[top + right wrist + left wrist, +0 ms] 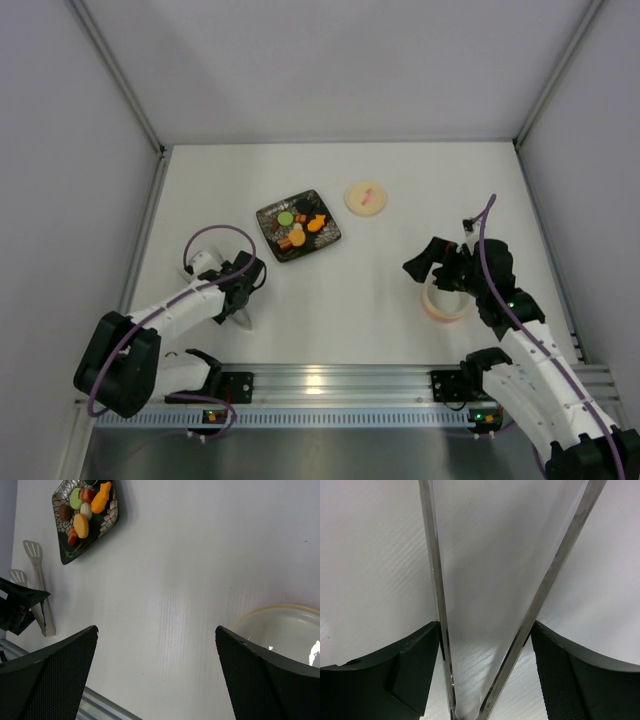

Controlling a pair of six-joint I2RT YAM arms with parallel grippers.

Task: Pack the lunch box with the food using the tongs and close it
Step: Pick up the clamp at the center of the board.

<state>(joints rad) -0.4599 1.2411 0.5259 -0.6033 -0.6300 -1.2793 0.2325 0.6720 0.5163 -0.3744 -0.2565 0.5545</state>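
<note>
Tongs [434, 580] sit between left claw [485, 630] fingers [410, 665], spread wide, touching both arms.

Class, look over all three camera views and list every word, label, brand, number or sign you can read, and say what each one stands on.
No readable text in any view.
Pink mark on the lid: too small to read as a word or sign.
plate: pale pattern only, no lettering.
tongs: bare metal, no stamp showing.
lunch box: plain, nothing printed on the part in view.
</note>
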